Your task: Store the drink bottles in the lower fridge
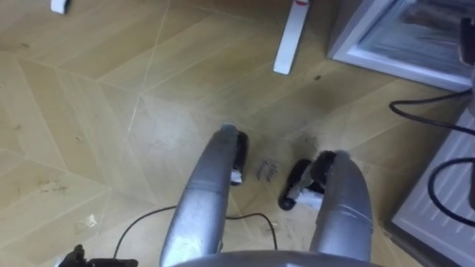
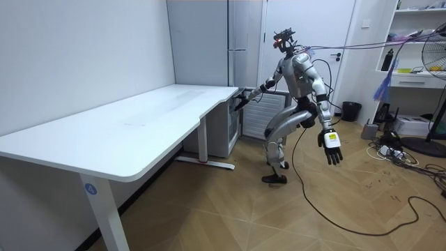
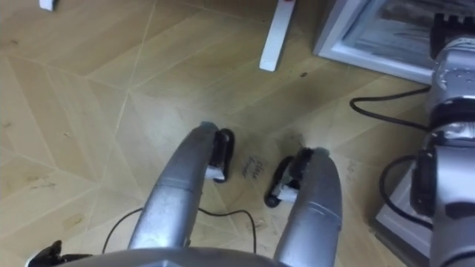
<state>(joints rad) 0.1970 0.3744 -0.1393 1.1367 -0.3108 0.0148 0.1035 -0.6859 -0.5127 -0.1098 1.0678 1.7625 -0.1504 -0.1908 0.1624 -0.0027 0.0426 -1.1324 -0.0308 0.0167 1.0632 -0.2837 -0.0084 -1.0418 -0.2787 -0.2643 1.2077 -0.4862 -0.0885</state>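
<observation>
- Presently, the white desk point(image 2: 139, 115) runs along the wall; the robot stands bent forward just off its end.
- Behind that end stands the tall fridge point(image 2: 237, 42).
- At floor level, the lower fridge point(image 1: 415, 33) sits ahead and right of the robot's feet; where the drinks are cannot be told.
- Behind the body, the left hand point(image 2: 333, 150) hangs with fingers straight and spread wide.
- Forward, the right hand point(image 2: 242, 102) reaches to the desk's corner; it is open.

Both eye views looked steeply down at the floor point(image 1: 89, 111) close by, sharing the desk foot point(image 1: 291, 37), room view stood well off, side-on to the desk point(image 2: 139, 118)
</observation>
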